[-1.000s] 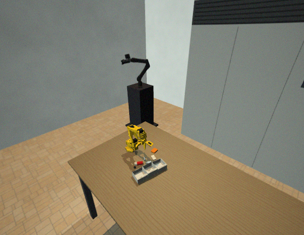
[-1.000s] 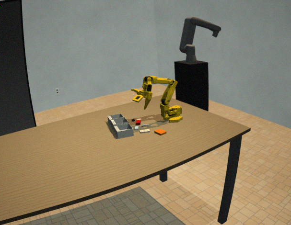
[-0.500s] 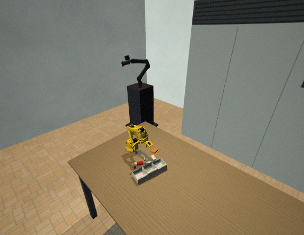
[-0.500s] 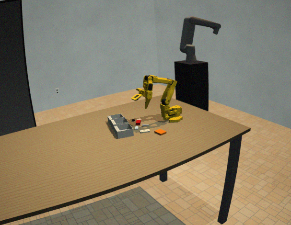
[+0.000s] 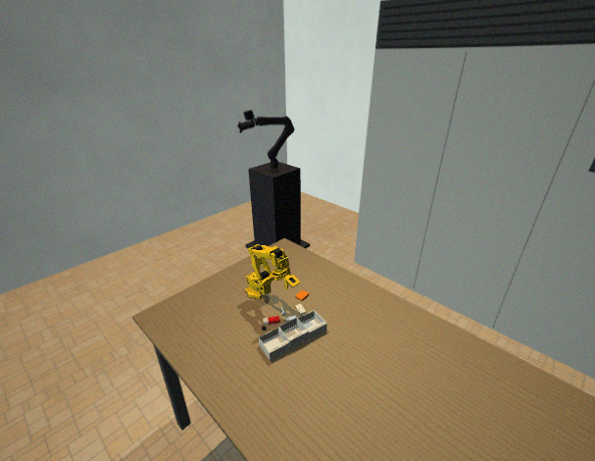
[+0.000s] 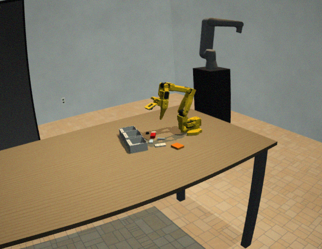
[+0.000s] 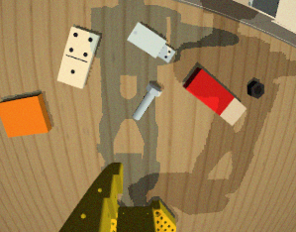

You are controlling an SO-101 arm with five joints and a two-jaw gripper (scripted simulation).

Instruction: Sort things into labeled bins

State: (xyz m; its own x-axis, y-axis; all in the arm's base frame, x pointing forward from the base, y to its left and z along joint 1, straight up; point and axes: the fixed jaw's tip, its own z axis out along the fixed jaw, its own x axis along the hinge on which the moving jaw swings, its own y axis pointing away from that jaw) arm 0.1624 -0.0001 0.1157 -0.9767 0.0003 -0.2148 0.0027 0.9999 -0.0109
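Observation:
My gripper [image 6: 155, 112] [image 7: 138, 184] is open and empty, high above the table. In the wrist view a bolt [image 7: 146, 103] [image 6: 161, 138] lies ahead of the fingers. A white USB stick [image 7: 148, 40] [image 6: 150, 141] lies beyond it. A domino [image 7: 78, 57] [image 6: 159, 144] [image 5: 300, 308] and an orange block [image 7: 24, 115] [image 6: 177, 145] [image 5: 302, 295] lie left. A red-and-cream eraser [image 7: 211, 94] [image 6: 153, 134] [image 5: 272, 320] and a black nut [image 7: 255, 88] [image 6: 147, 132] [image 5: 264, 328] lie right. Three grey bins [image 5: 282, 351] [image 6: 139, 148] stand in a row; their labels are unreadable.
The bins' near wall [image 7: 270, 26] crosses the top right corner of the wrist view. The wooden table [image 5: 386, 386] [image 6: 75, 174] carries the arm's base [image 6: 194, 131] on the side of the things away from the bins. Arm shadows fall over several things.

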